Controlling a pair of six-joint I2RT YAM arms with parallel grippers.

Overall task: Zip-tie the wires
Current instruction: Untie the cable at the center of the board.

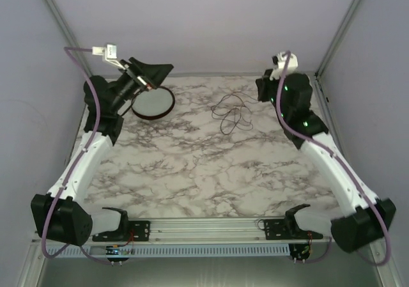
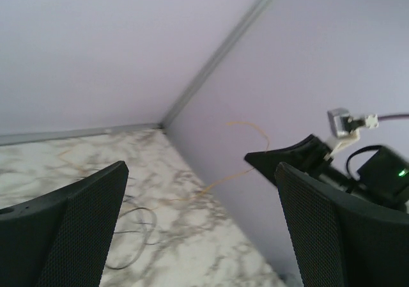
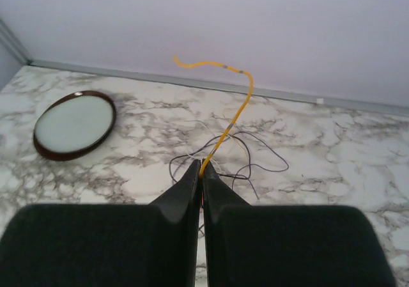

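Observation:
The wires (image 1: 231, 111) lie in loose thin dark loops on the marble table (image 1: 192, 165), right of the middle at the back. In the right wrist view they lie (image 3: 259, 163) just beyond my right gripper (image 3: 202, 167). That gripper is shut on a thin yellow wire (image 3: 238, 108), which rises from the fingertips and curls up to the left. My right gripper (image 1: 262, 85) hangs over the back right of the table. My left gripper (image 1: 156, 73) is raised at the back left, open and empty (image 2: 204, 236). It faces the right gripper (image 2: 287, 156) and the yellow wire (image 2: 246, 126). I cannot make out the zip tie.
A round dark-rimmed dish (image 1: 153, 103) lies at the back left, just under the left gripper, and shows at the left of the right wrist view as the dish (image 3: 75, 124). Lilac walls close the table at the back and sides. A metal rail (image 1: 204, 226) runs along the near edge.

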